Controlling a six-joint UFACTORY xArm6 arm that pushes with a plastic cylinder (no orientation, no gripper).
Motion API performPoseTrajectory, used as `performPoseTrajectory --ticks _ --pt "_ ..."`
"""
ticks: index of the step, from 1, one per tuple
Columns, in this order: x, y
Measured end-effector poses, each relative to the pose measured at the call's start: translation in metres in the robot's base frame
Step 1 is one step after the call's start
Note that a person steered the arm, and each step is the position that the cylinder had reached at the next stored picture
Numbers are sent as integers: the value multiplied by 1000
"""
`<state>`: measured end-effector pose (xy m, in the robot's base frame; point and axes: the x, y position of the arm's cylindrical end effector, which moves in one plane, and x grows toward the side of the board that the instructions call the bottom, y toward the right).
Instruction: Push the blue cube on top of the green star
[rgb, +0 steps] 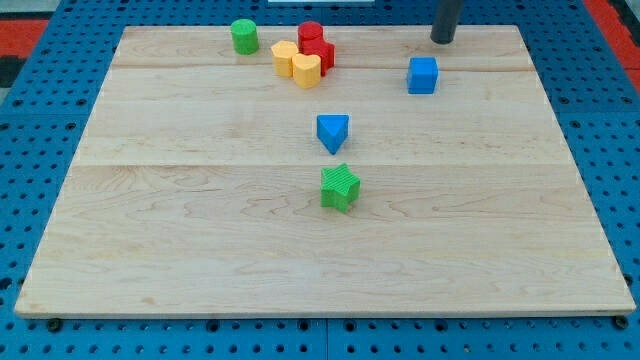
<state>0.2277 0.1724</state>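
the blue cube sits in the upper right of the frame, well apart from the green star at centre, with a blue triangular block between them. my tip stands just above-right of the cube; there are no fingers, only a rod. i judge a steady push toward lower left from behind the cube best, swinging past the triangle on the worktop.

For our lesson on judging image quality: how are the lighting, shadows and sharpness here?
Camera view: lighting soft and even, no glare on the wooden board; the green star and blue cube cast only faint shadows; block edges slightly soft; my tip looks mildly blurred.
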Motion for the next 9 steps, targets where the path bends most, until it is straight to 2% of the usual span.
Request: performPoseTrajectory --ticks 3,7,8,9 --pt "80 0" --pt "69 -25" --pt "45 -30" --pt "46 -48"
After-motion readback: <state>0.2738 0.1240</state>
